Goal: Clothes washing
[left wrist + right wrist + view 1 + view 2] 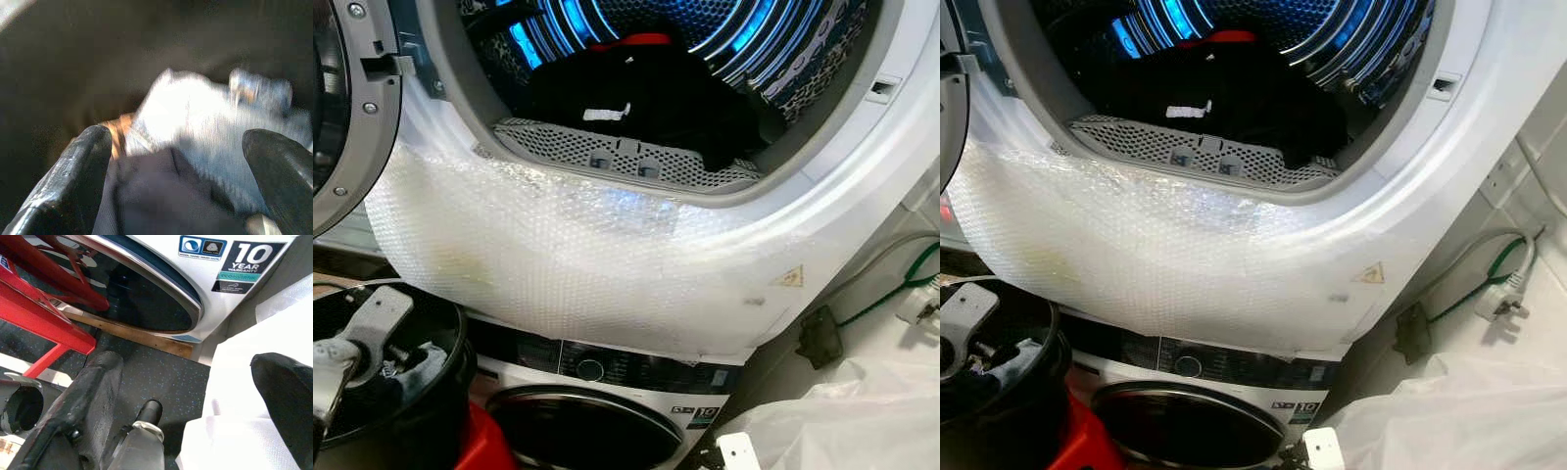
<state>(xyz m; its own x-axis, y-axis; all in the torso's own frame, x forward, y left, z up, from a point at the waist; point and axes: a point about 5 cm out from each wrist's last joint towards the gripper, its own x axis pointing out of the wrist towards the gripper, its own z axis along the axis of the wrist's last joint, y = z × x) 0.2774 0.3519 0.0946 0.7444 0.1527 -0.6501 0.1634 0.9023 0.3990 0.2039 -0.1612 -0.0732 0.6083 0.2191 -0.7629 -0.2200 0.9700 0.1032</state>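
Spreading its two black fingers wide, the left gripper (pixel 176 161) is seen over blurred pale and grey cloth (pixel 195 127). The right gripper (pixel 195 401) is also held open, near the lower washer (pixel 161 289). Dark clothes (pixel 646 98) are lying inside the dryer drum (pixel 744 39), stacked above that washer.

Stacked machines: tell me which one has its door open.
The upper machine, with bubble wrap across its front: its door is swung aside and dark clothes lie in the lit drum. The lower machine's glass door is closed.
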